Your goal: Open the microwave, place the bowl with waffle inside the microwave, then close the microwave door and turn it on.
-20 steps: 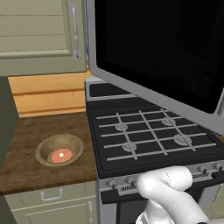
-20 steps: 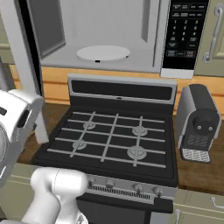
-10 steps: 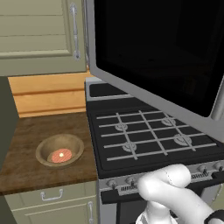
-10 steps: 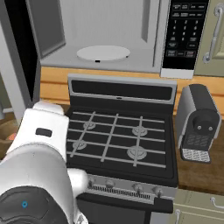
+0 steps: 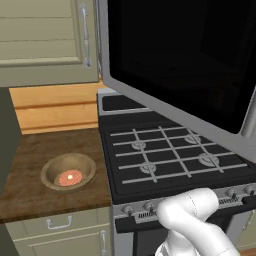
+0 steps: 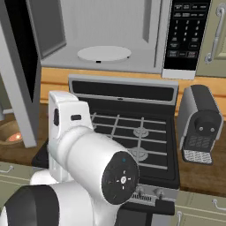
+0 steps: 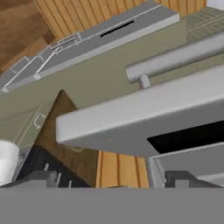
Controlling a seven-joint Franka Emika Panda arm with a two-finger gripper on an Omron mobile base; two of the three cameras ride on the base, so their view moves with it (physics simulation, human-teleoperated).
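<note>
Microwave door (image 5: 190, 65) swung open; gripper (image 7: 109, 181) jaws apart, empty; bowl (image 5: 68, 171) looks rigid wood, light; pinch the thick rim, keep level, waffle (image 5: 70, 177) sits loose.

Desk (image 5: 35, 190): dark brown wood-grain top over pale cabinet fronts, running on both sides of the black stove (image 5: 175, 160). Left section carries one bowl (image 5: 68, 171), round, tan-brown, thick-rimmed, upright, set near the front edge and just beside the stove; a small reddish-pink waffle (image 5: 70, 177) lies at its bottom. Right section (image 6: 198, 176) carries one grey coffee machine (image 6: 201, 123), upright, close beside the stove's right edge. Backing: light orange wood panelling (image 5: 55, 107) along the wall.
</note>
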